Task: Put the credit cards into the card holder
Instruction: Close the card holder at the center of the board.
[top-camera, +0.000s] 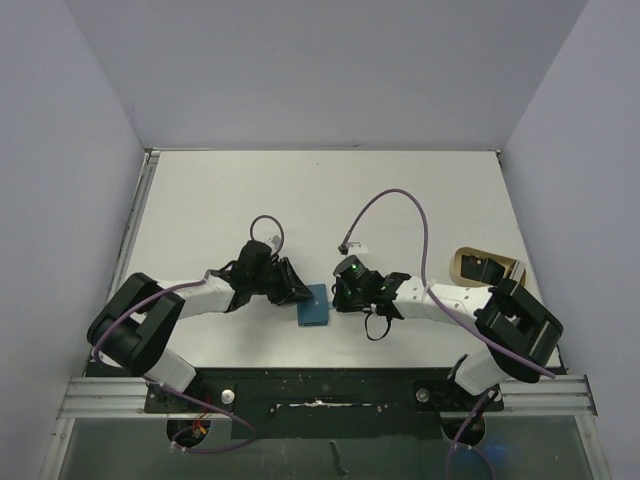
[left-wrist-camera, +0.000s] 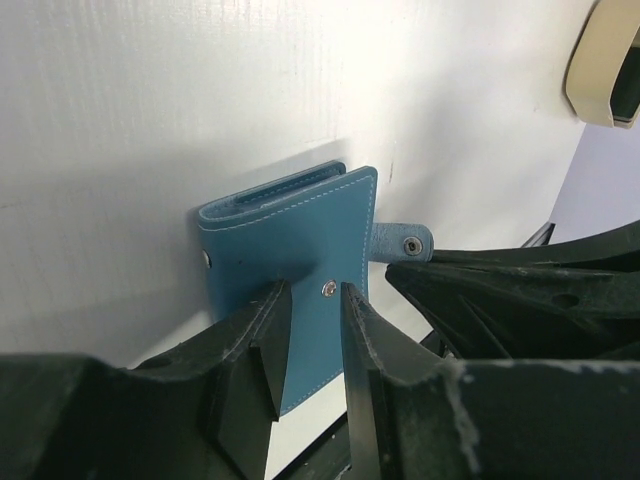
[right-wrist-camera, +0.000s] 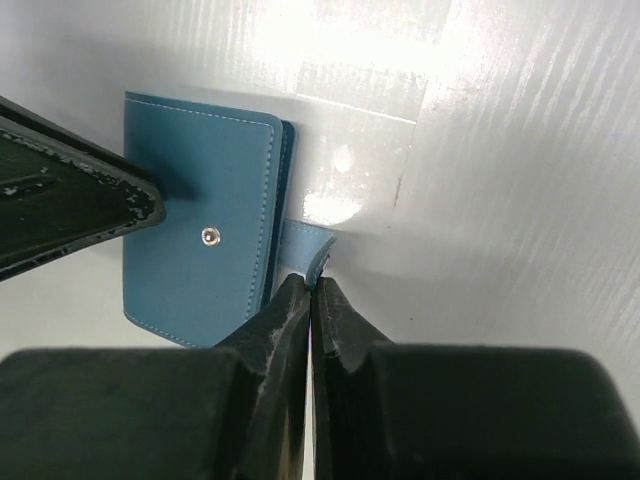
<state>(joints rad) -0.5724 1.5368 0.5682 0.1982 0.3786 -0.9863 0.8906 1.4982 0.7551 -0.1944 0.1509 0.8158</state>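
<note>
Your left arm (top-camera: 200, 295) and right arm (top-camera: 450, 298) are white links between chunky black joints, each trailing a looping purple cable (top-camera: 400, 192). The black fingers (right-wrist-camera: 270, 340) are scuffed pale along their edges, and a green light (top-camera: 350, 268) glows on the right wrist.

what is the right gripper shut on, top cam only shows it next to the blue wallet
observer: The right gripper is pinching the snap tab of the card holder.
operator: is the holder open yet
observer: No, it's folded shut on the table, with the tab unsnapped and its stud bare.
operator: and the left gripper
observer: The left gripper has its fingers apart, tips over the cover, one on either side of the stud.
</note>
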